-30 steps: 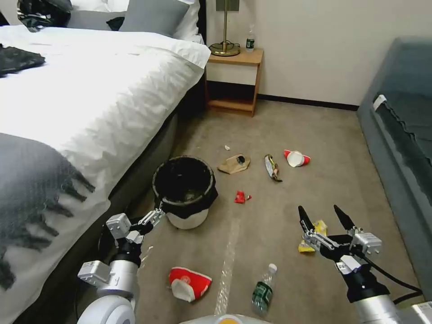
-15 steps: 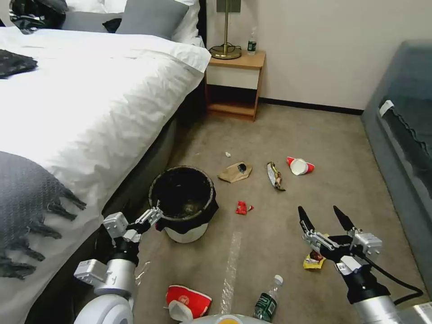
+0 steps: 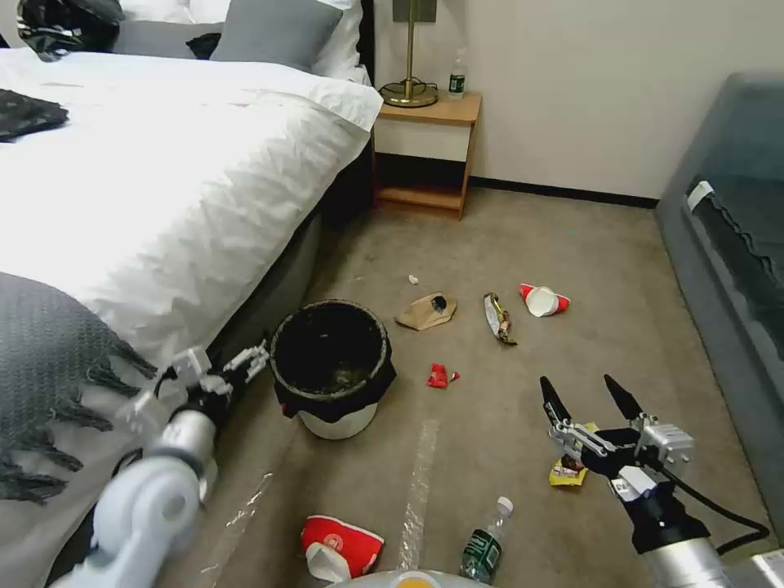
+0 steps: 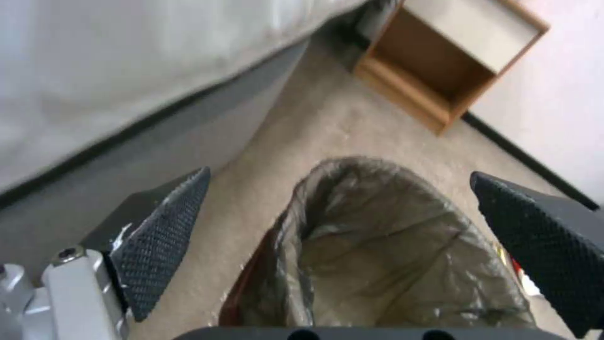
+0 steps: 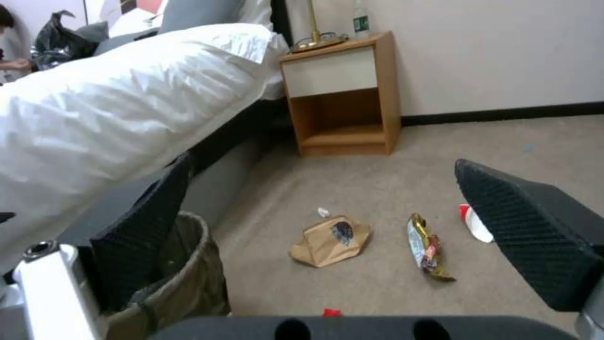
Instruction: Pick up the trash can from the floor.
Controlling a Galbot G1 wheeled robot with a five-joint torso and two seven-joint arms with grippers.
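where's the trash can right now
In the head view the trash can stands on the floor left of centre, close beside the bed, with the open left gripper at its left rim.

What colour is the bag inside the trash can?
Black. The bag folds over the trash can, whose body is white. Best seen in the head view.

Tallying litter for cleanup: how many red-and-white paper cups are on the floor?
2. One crushed cup lies near the robot's base, left of the tape strip; another cup lies tipped farther off, right of the snack wrapper. More may hide under the bed.
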